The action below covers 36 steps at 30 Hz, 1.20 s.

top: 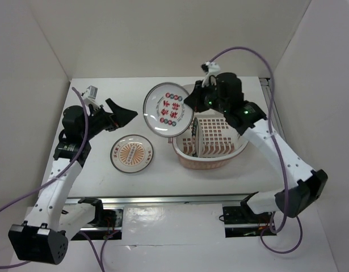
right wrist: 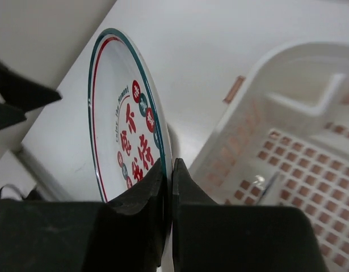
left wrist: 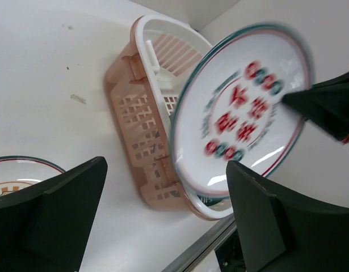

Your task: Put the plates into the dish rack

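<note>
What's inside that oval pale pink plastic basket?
One round white plate stands on edge on the basket's slotted base. The right gripper and its red-lettered round white plate hide the far end.

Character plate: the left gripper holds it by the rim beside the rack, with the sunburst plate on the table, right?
No: the right gripper holds the character plate by the rim, per the right wrist view; the left gripper is open. The rest stands.

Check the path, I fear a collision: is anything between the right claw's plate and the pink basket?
Nothing visible. The right claw holds the round white plate with red-green characters at a tilt beside the oval pale pink plastic basket's left end; what looks like another plate stands just inside it.
</note>
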Motion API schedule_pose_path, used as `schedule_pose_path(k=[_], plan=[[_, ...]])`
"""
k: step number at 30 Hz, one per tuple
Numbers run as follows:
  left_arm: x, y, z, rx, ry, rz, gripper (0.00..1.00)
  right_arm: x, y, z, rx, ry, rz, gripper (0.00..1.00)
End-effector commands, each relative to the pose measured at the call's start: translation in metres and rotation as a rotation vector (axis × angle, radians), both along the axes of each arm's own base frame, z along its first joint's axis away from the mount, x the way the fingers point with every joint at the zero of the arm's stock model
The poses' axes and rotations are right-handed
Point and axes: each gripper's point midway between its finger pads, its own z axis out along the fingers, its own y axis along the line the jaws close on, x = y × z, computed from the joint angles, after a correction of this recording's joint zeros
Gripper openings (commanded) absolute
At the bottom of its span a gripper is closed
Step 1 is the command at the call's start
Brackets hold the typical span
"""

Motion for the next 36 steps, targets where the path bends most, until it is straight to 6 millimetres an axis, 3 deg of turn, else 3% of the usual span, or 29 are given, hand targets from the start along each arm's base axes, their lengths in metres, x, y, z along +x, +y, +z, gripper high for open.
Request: schedule_pose_path(k=[1,2,3,5,9,12,17,24,30,36], plan=[[-0.020,0.010,0.031,0.066,-0.074,0.033,1.00,-0.012,-0.074,0.127,0.023,-0.280,-0.287,0.00],[-0.023,0.013,0.032,0.082,-0.075,0.046,1.00,-0.017,-0.089,0.137,-0.001,-0.308,-0.339,0.00],[-0.029,0.014,0.028,0.112,-0.061,0.040,1.00,-0.014,-0.113,0.130,-0.072,-0.286,-0.453,0.00],[-0.036,0.019,0.032,0.140,-0.078,0.058,1.00,-0.020,-0.139,0.139,-0.124,-0.302,-0.546,0.00],[-0.041,0.028,0.023,0.201,-0.060,0.088,1.00,-0.028,-0.196,0.115,-0.318,-0.240,-0.780,0.00],[-0.045,0.029,0.009,0.223,-0.017,0.079,1.00,-0.033,-0.220,0.088,-0.439,-0.177,-0.886,0.00],[-0.047,0.030,-0.001,0.243,-0.002,0.073,1.00,-0.033,-0.217,0.041,-0.506,-0.085,-0.882,0.00],[-0.047,0.033,-0.008,0.264,0.007,0.079,1.00,-0.026,-0.183,0.001,-0.533,-0.041,-0.840,0.00],[-0.048,0.036,-0.008,0.270,0.002,0.098,1.00,-0.029,-0.169,-0.034,-0.631,-0.013,-0.836,0.00],[-0.048,0.036,-0.008,0.270,0.001,0.098,1.00,-0.029,-0.171,-0.043,-0.646,-0.002,-0.856,0.00]])
